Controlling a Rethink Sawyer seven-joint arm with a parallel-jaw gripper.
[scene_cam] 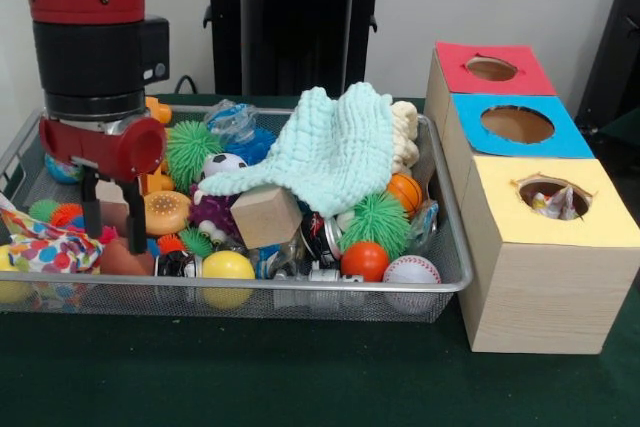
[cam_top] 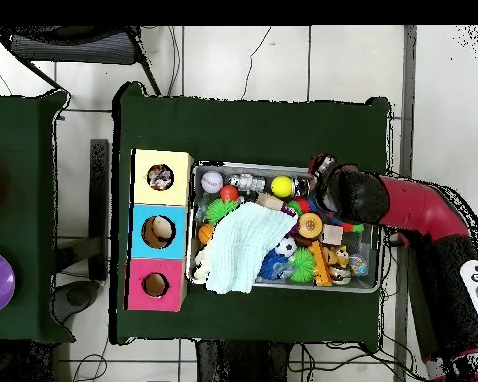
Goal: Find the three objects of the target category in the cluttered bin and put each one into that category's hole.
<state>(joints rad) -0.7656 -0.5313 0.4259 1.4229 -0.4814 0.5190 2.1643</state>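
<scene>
The wire mesh bin [scene_cam: 452, 282] [cam_top: 374, 284] is full of toys. One polka-dot cloth [scene_cam: 45, 245] lies crumpled at the bin's front left corner in the front view. My gripper [scene_cam: 115, 239] hangs open just to the right of this cloth, fingers [scene_cam: 136, 222] above the toys and holding nothing. The yellow-topped box's hole [scene_cam: 553, 197] [cam_top: 160, 177] shows a bit of white dotted fabric inside. In the overhead view my arm [cam_top: 382, 199] covers the gripper and most of the cloth. No other polka-dot cloth shows in the bin.
A mint green waffle cloth [scene_cam: 330, 147] [cam_top: 238, 244] drapes over the middle of the pile. Balls, spiky toys and a wooden block [scene_cam: 265, 215] lie around it. The blue-topped hole [scene_cam: 517, 124] and red-topped hole [scene_cam: 491, 68] stand behind the yellow one.
</scene>
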